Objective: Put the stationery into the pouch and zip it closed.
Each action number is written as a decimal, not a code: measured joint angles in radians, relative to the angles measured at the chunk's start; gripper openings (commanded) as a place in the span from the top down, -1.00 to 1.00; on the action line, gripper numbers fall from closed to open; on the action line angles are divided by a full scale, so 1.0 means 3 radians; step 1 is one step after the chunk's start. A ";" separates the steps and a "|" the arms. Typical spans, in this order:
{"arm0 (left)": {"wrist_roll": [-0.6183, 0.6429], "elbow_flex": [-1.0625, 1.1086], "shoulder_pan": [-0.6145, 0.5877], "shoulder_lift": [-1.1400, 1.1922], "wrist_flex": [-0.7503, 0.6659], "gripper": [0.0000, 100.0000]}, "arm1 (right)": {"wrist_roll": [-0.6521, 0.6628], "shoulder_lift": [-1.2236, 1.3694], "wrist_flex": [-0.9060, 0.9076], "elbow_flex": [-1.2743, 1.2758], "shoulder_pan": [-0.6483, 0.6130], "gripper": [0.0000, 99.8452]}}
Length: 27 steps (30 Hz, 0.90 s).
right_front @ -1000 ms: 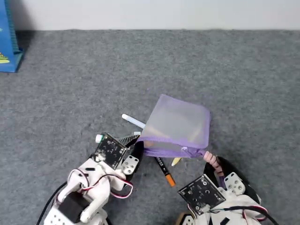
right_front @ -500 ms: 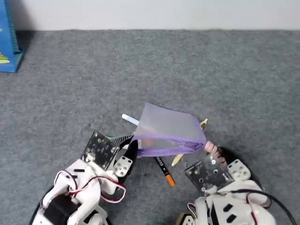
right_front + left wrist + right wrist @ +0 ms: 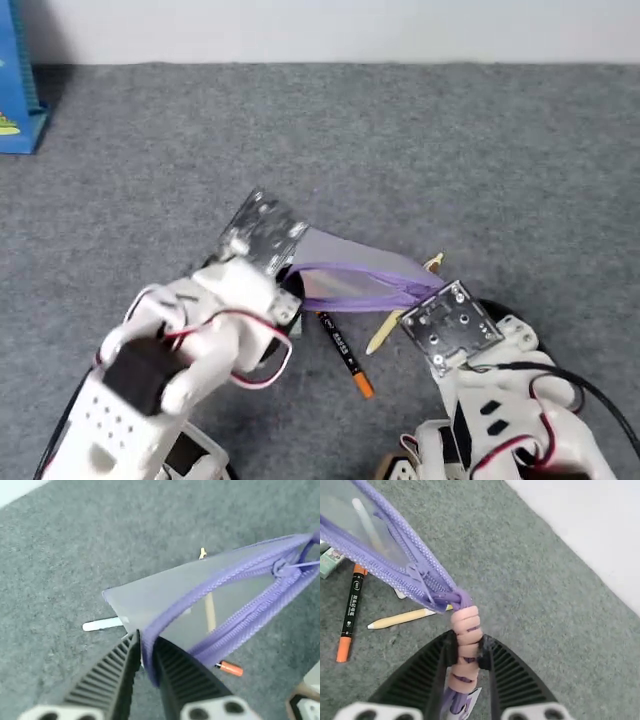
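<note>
Purple fabric at one end of the pouch (image 3: 165, 595) is pinched by the left gripper (image 3: 146, 641); the right gripper (image 3: 468, 639) clamps its pink coiled pull (image 3: 465, 630), stretching it mid-frame. Marker (image 3: 351, 612) and pencil (image 3: 402, 619) lie outside below, so loading likely comes next, needing one gripper freed.

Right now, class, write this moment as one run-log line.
left jaws: shut on pouch corner | right jaws: shut on pink strap | zip: open | marker, pencil: on carpet
</note>
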 measured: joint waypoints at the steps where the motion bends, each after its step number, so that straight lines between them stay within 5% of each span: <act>1: -0.0061 -0.0087 0.0000 0.0118 0.0031 0.81 | -0.0026 0.0005 0.0000 0.0000 0.0000 0.98; 5: -0.0164 -0.0307 -0.0087 0.0593 0.0153 0.60 | -0.0066 0.0005 0.0000 0.0000 -0.0005 0.98; 12: -0.0199 -0.0378 -0.0419 0.0690 0.0194 0.96 | -0.0077 0.0005 0.0000 0.0000 -0.0031 0.98; 18: -0.0225 -0.0378 -0.0419 0.0685 0.0194 0.97 | -0.0077 0.0005 0.0000 0.0000 -0.0031 0.97; 27: -0.0046 -0.0660 -0.0665 0.0690 0.0307 0.97 | -0.0440 0.0015 0.0000 0.0000 0.0041 0.54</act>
